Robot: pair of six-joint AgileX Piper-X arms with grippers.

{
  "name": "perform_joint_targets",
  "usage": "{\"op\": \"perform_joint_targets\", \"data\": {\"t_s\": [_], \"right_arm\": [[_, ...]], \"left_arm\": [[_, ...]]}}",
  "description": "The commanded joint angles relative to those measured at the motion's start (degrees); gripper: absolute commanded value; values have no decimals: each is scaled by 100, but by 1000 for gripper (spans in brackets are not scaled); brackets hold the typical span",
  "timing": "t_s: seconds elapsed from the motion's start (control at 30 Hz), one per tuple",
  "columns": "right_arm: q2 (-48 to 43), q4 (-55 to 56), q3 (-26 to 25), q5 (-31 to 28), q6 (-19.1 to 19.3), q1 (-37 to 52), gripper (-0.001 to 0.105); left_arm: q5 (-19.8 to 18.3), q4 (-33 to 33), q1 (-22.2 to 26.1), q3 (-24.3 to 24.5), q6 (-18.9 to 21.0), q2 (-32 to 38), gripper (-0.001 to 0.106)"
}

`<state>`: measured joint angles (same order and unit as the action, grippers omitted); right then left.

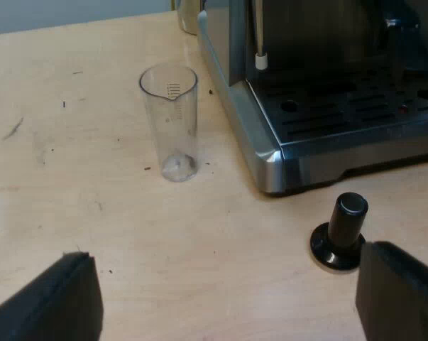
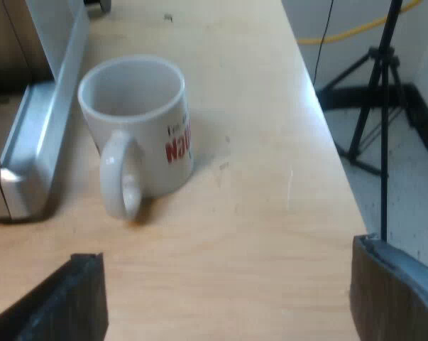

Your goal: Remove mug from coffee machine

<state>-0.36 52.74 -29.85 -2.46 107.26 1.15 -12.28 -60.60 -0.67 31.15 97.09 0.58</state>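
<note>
The mug [image 2: 139, 131], white with red lettering on its side, stands upright on the wooden table [image 2: 263, 206], off the espresso machine [image 2: 29, 142] and just beside the metal corner of its base; its handle points toward the right gripper [image 2: 226, 250], and what shows of its inside is bare; the right gripper hangs low over the table a little short of the mug, its two black fingers [image 2: 64, 302] spread wide apart with nothing between them; past the table's edge a dark tripod [image 2: 375, 92] stands on the floor; the left gripper [image 1: 228, 256] hovers over the table before the machine's front corner, its jaws likewise wide open and holding nothing; between its fingers and the machine a tamper [image 1: 341, 231] with a black knob stands upright on its base, near the corner but apart from it; a clear measuring glass [image 1: 169, 121] stands upright on the table beside the machine's side wall, not touching it; the dark slotted drip tray [image 1: 348, 106] shows at the machine's front, and a thin metal wand with a white tip [image 1: 260, 60] hangs above it.
</note>
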Motion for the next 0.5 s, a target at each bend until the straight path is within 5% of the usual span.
{"op": "perform_joint_targets", "data": {"t_s": [0.03, 0.5], "right_arm": [[-261, 24, -21, 82, 53, 21, 71], [-261, 310, 132, 281, 53, 21, 71]], "left_arm": [[90, 91, -14, -90, 54, 241, 79], [118, 169, -14, -134, 61, 241, 79]]}}
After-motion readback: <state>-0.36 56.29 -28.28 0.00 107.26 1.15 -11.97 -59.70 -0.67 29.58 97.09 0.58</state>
